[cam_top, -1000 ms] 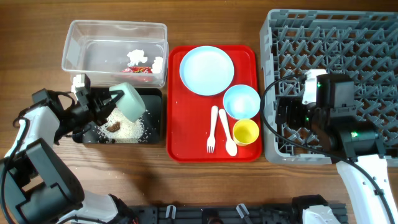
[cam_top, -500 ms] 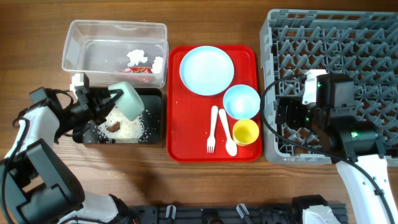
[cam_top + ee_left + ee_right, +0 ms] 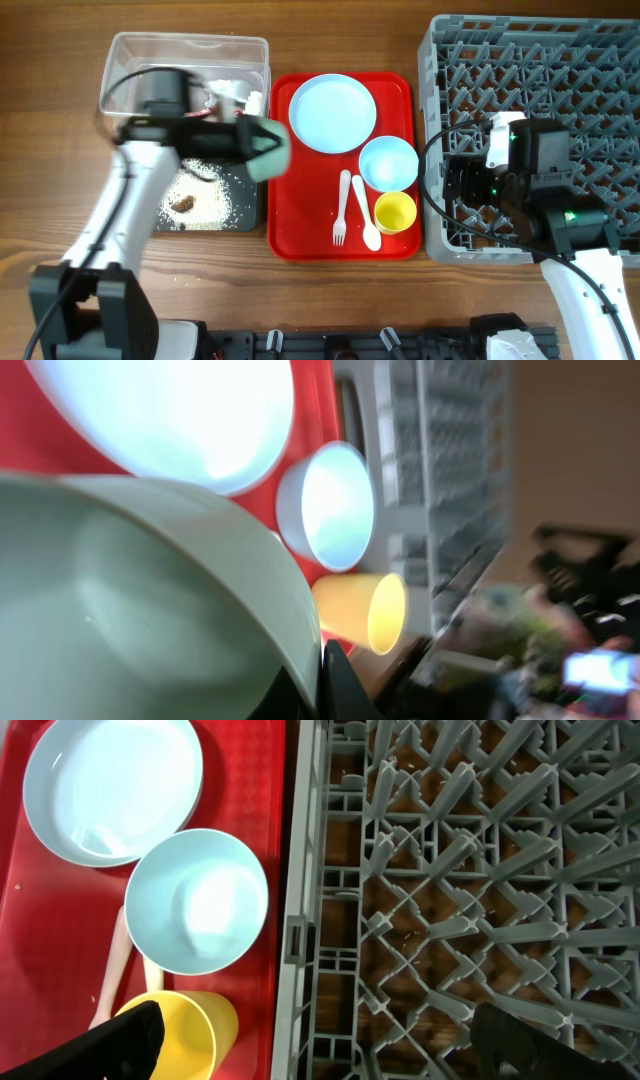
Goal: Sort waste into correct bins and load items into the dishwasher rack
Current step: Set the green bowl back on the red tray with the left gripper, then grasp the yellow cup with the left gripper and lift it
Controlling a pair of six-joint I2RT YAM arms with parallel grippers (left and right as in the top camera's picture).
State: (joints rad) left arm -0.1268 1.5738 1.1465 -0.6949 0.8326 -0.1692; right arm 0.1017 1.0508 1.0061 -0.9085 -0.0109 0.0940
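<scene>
Left arm bent, left hand (image 3: 240,140) pointing 3 o'clock, clamped on pale green bowl (image 3: 270,150); right hand (image 3: 455,186) pointing 9 o'clock, jaws wide apart.

- Looks like a robotics lab: left arm (image 3: 125,215) and right arm (image 3: 585,265) at a bare wooden desk (image 3: 330,30).
- Staged kitchen props: dishwasher rack (image 3: 600,60), red tray (image 3: 300,210).

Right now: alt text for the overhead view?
The left gripper holds a pale green bowl over the red tray's left edge, beside a black tray of rice crumbs. On the red tray: blue plate, blue bowl, yellow cup, fork, spoon. The right gripper hangs open over the grey rack.
</scene>
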